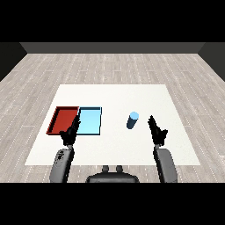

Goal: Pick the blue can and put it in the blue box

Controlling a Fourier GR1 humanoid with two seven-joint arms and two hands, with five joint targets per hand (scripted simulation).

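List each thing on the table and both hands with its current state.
blue can: upright on the table, right of the trays, not held.
light blue tray: empty.
red tray: empty.
left hand: open, holding nothing.
right hand: open, beside the can.

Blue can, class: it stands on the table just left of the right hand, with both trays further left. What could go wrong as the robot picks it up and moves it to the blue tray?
1. The can is tall and narrow; the open right hand closing in could knock it over.
2. The red tray touches the blue tray, so an overshoot could land the can in red.
3. The left hand hovers by the trays and might obstruct the drop.
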